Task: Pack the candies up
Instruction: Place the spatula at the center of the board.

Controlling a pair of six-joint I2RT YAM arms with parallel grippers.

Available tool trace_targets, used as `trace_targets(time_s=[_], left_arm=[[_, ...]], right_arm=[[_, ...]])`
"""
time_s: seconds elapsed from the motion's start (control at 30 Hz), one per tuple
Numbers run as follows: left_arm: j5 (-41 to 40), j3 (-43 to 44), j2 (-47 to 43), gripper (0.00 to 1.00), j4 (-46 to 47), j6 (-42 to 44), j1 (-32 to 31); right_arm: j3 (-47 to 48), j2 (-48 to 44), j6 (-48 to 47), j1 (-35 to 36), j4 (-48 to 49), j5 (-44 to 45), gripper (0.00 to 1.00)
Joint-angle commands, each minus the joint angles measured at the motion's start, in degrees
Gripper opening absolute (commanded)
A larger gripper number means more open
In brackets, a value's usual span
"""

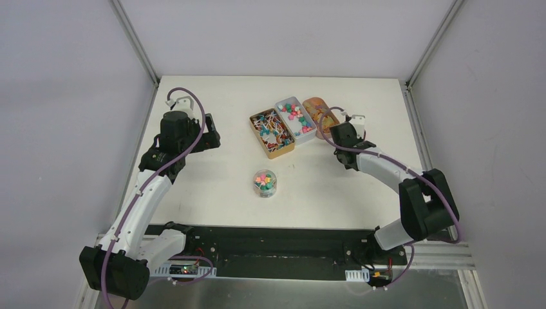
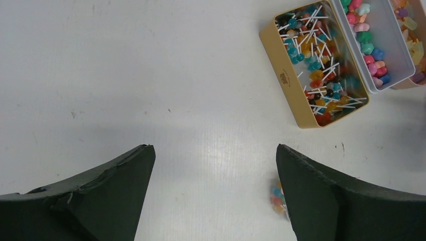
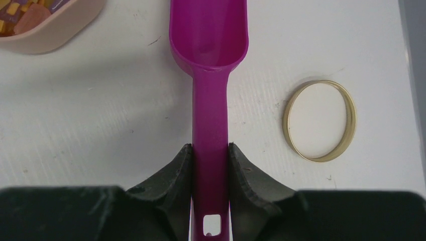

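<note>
Right claw (image 3: pixel 211 150) tight on magenta scoop (image 3: pixel 208 35); left claw (image 2: pixel 215 156) wide apart, empty, near candies (image 2: pixel 321 65).

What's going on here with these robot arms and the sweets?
The right gripper is clamped on the handle of a magenta plastic scoop, whose bowl looks empty, near a pink tray of candies. The left gripper hangs open above the white table. More small bright candies fill a gold rectangular tin and a white tin next to it. A small clear jar mid-table holds some, and a gold ring lid lies apart.
</note>
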Motion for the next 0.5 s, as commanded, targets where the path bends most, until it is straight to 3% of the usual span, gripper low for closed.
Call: trace_targets(time_s=[0.0, 0.47], left_arm=[[0.9, 0.6, -0.3, 0.95, 1.3, 0.6, 0.0], [1.1, 0.5, -0.5, 0.95, 1.5, 0.6, 0.0]], right_arm=[[1.8, 1.2, 5.9, -0.4, 4.4, 1.7, 0.00], [0.2, 3.2, 9.3, -0.8, 3.9, -0.1, 0.10]])
